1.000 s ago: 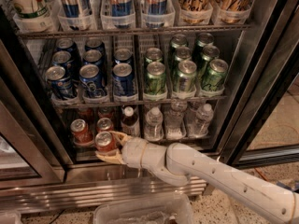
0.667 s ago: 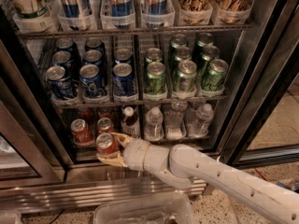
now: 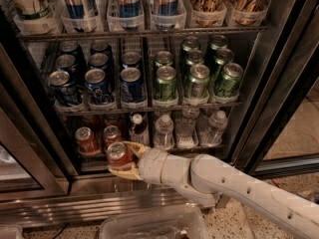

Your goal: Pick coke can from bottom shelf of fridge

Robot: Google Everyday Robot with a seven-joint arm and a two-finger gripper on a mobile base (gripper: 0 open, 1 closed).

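Note:
The fridge [image 3: 279, 73] stands open in front of me. On its bottom shelf [image 3: 192, 146] stand four red coke cans [image 3: 85, 139], a brown bottle [image 3: 138, 129] and clear water bottles [image 3: 163, 131]. My gripper [image 3: 119, 159] is at the front of that shelf, shut on another red coke can [image 3: 117, 155] with a silver top. One yellowish finger curves above the can and one lies below it. The can sits just in front of the shelf's front edge, over the steel base. My white arm [image 3: 234, 183] reaches in from the lower right.
The shelf above holds blue cans [image 3: 97, 81] on the left and green cans [image 3: 197, 78] on the right. Black door frames [image 3: 30, 133] stand on both sides. The shiny louvred base [image 3: 75, 208] runs below. A clear plastic bin [image 3: 154, 225] sits on the floor in front.
The gripper with the red can has moved slightly right and outward from the shelf. The other cans and bottles have not moved.

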